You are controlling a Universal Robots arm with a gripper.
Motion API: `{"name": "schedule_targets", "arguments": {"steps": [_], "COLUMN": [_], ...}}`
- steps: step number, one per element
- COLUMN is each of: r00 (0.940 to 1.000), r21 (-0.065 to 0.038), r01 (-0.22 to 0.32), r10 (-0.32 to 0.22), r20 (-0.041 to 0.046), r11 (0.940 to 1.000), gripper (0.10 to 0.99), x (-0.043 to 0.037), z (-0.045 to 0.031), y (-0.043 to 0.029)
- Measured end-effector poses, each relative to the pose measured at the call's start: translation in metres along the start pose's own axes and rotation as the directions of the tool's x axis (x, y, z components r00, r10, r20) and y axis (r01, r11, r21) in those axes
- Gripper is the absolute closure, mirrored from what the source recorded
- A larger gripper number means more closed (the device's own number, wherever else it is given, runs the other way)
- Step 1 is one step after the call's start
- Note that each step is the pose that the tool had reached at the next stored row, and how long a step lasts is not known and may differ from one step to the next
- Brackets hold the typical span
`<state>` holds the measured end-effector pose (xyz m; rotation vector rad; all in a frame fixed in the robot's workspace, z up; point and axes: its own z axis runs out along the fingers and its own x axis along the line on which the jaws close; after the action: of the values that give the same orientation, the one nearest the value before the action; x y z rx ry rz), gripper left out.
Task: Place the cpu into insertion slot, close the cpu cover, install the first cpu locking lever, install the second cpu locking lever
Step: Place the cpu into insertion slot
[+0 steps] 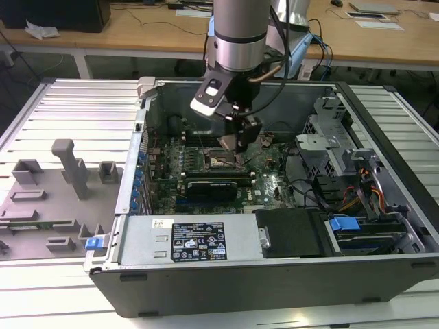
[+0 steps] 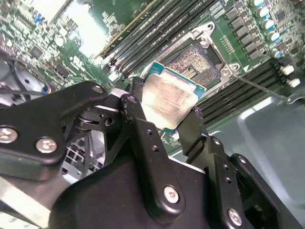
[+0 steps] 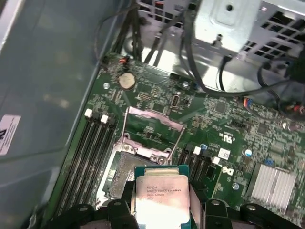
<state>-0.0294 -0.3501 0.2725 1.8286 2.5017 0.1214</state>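
The cpu (image 2: 174, 102) is clamped between the two black fingers of the pincer (image 2: 167, 109). They are closed on opposite side edges of the chip, and its pale metal top faces both wrist cameras. It hangs in the air just above the insertion slot (image 2: 199, 61), partly overlapping it in both wrist views, and it is not yet seated.

The slot lies open, with its contact field bare. The cpu cover (image 3: 153, 125) is tipped up on the side of the slot away from the pincer, and a thin wire lever (image 2: 259, 87) is swung clear of the frame.

The slot sits near the middle of the green circuit board (image 3: 224, 114), well away from its edges, with rows of memory slots (image 3: 88, 148) beside it. The board lies in an open computer case (image 1: 274, 274), which rests on a slatted metal surface (image 1: 68, 103).

The chip looks light, thin and rigid, and its smooth lid would probably slip under a loose hold. The side edges gripped now seem the right place to hold it, since they keep the fingers off its underside. The slot's fine contacts look easy to damage, so the chip likely needs to go down level and without force.
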Motion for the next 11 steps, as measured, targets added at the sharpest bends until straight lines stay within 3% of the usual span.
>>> {"name": "schedule_targets", "arguments": {"steps": [7, 11], "r00": [0.9942, 0.9815], "r21": [-0.002, -0.004], "r01": [-0.107, -0.191], "r10": [0.107, 0.191], "r20": [0.0094, 0.0166], "r11": [0.9942, 0.9816], "gripper": [0.545, 0.545], "x": [0.0, 0.0], "z": [0.0009, 0.003], "y": [-0.0001, -0.0003]}}
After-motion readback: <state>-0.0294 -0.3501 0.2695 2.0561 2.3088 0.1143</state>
